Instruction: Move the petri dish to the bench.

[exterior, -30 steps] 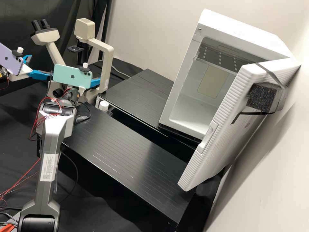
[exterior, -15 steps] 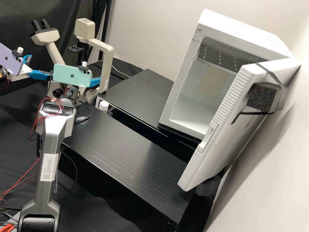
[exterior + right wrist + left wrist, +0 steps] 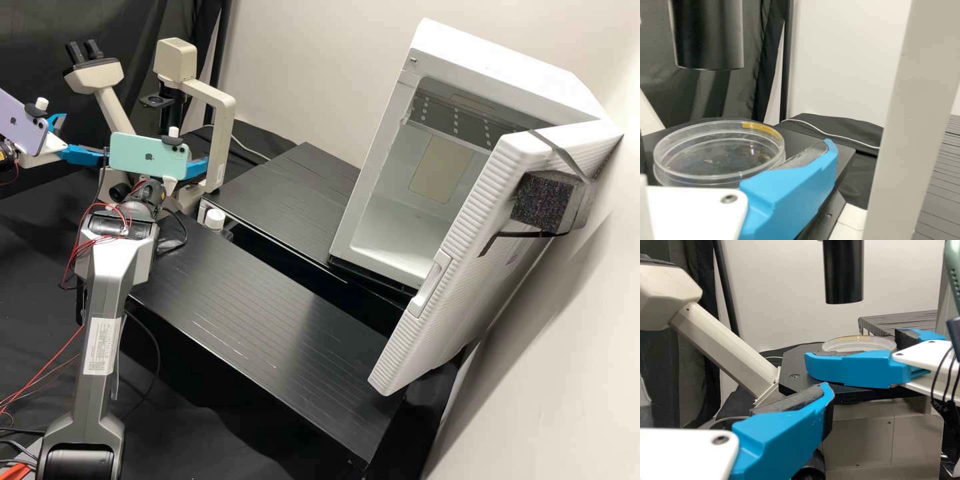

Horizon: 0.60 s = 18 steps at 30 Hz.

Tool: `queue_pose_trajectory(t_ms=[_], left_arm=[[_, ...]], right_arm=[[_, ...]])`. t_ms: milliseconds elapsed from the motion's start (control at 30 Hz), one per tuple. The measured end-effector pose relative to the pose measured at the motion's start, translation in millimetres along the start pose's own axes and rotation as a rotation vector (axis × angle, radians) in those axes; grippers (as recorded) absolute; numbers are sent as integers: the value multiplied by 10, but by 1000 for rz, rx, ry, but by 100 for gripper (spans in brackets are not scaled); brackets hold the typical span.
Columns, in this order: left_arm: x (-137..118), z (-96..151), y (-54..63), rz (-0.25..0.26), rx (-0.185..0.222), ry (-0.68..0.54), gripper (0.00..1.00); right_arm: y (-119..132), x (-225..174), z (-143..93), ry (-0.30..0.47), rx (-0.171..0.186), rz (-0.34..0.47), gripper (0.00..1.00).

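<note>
My left gripper [image 3: 83,139] is open beside the microscope at the far left of the high view; the right gripper [image 3: 197,169] is partly behind its green phone. A clear round petri dish [image 3: 717,152] with an amber strip on its rim sits on the black microscope stage [image 3: 792,371]. The right gripper [image 3: 790,190] is open around the dish, one finger close along its side. In the left wrist view this dish [image 3: 860,343] lies between the right gripper's spread fingers. My left gripper [image 3: 782,432] holds nothing, apart from stage and dish. The black bench [image 3: 267,307] lies in front.
A black tube [image 3: 843,272] hangs above the stage. The microscope's pale upright frame [image 3: 912,120] stands close beside the right gripper. A white cabinet with its door [image 3: 460,253] swung open stands at the right, and a white-capped object [image 3: 215,219] is near the bench's left end.
</note>
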Motion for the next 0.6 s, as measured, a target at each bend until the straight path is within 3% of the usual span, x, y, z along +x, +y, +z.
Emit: queue_pose_trajectory(t_ms=[600], left_arm=[[0,0,0,0,0,0,100]], right_arm=[[30,6,41,-10,-1,1,0]])
